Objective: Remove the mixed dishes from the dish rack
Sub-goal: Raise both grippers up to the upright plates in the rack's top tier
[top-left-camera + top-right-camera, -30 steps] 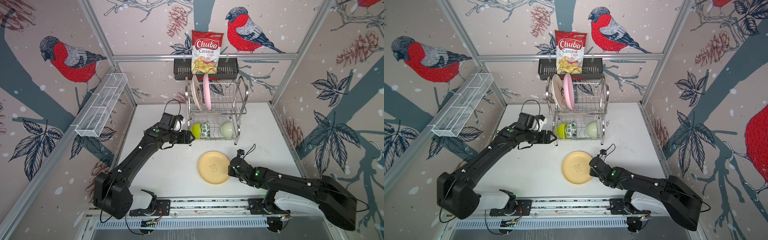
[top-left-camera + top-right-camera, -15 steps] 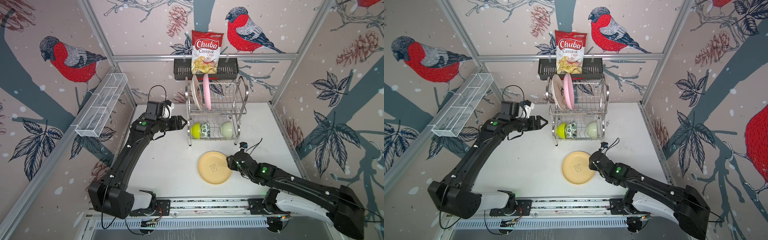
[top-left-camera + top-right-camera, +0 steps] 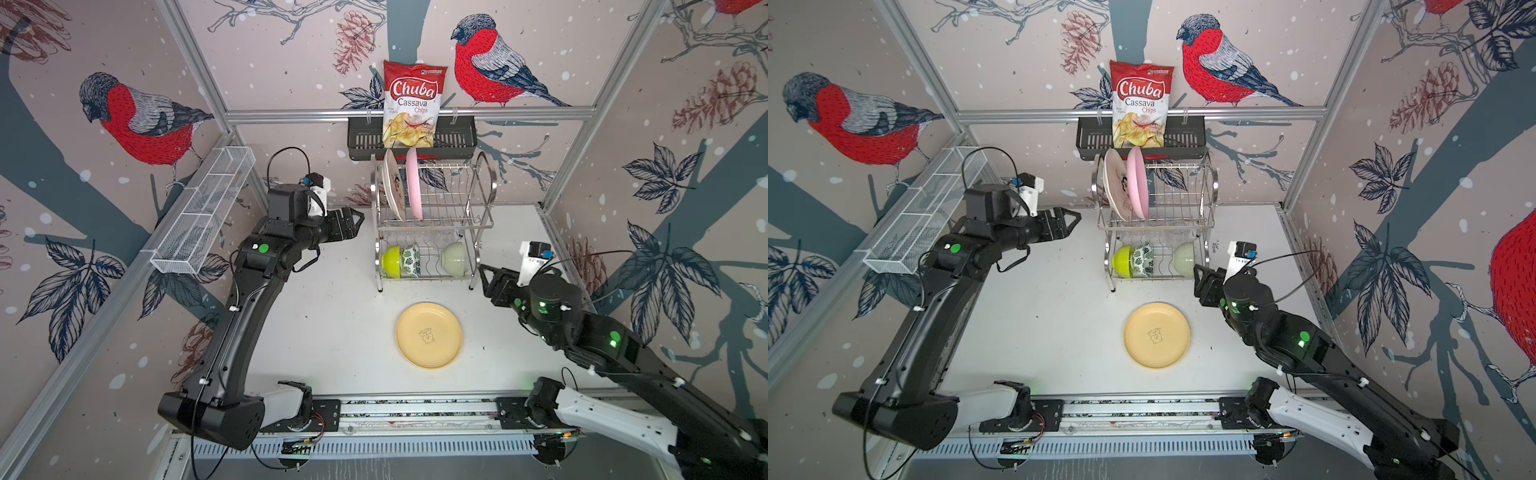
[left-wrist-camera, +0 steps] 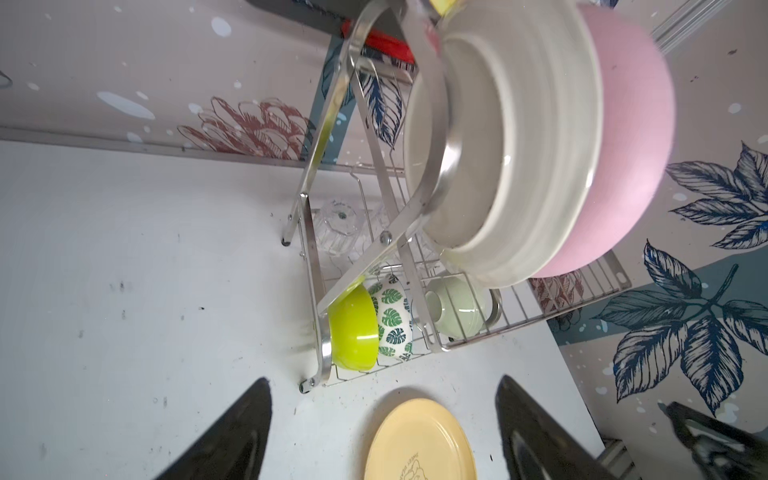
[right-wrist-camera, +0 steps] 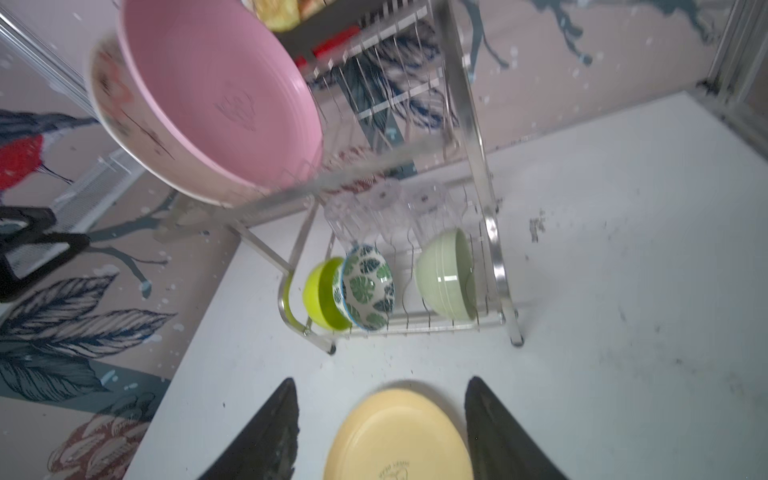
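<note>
The steel dish rack [image 3: 436, 226] stands at the back of the table. Its upper tier holds a cream doodled plate [image 3: 391, 189] and a pink plate [image 3: 413, 187] on edge. The lower tier holds a lime bowl [image 3: 391, 261], a leaf-patterned bowl [image 3: 411, 261], a pale green bowl [image 3: 453, 259] and clear tumblers [image 5: 386, 203]. A tan plate [image 3: 429, 334] lies flat on the table in front. My left gripper [image 3: 357, 220] hangs open and empty left of the upper tier. My right gripper [image 3: 484, 274] is open and empty by the rack's lower right corner.
A chips bag [image 3: 413, 104] stands in a black slotted basket [image 3: 457, 137] on the back wall above the rack. A long white wire tray [image 3: 203, 212] hangs on the left wall beside the left arm. Metal frame posts edge the table.
The right gripper opened, let go of the tan plate and drew back right toward the rack's corner. The left gripper rose from the lime bowl and pulled away left of the upper tier.
</note>
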Motion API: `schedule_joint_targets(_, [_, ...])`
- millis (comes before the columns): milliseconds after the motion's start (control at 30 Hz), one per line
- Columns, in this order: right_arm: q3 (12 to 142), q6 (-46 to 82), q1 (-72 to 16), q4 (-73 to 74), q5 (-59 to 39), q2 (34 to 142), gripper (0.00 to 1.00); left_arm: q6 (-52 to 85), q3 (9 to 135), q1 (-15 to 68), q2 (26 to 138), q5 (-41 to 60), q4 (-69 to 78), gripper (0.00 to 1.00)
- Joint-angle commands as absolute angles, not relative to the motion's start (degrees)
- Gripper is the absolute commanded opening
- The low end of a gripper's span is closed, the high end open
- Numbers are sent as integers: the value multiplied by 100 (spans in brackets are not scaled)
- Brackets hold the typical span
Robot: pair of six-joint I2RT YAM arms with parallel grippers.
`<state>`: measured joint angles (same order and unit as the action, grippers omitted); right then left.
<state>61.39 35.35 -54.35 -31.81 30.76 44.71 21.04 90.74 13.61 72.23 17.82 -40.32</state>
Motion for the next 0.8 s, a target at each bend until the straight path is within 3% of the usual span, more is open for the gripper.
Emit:
schedule_joint_targets(0, [6710,2576,-5443,-3094,3462,4679,66,2053,9183,1353,7154,1466,-3741,85])
schedule_joint_targets(267, [7684,1611,-5440,-2258,2749,5513,78,2120,9416,1345,7497,1784,-3632,85])
schedule_joint_targets(500, [8107,1059,-5432,-1576,2181,6519,80,2152,9463,1345,7805,2266,-3437,85])
schedule_joint_targets(767, [9204,641,-5076,-1371,1617,7972,79,2022,9759,1345,8253,2452,-3485,76])
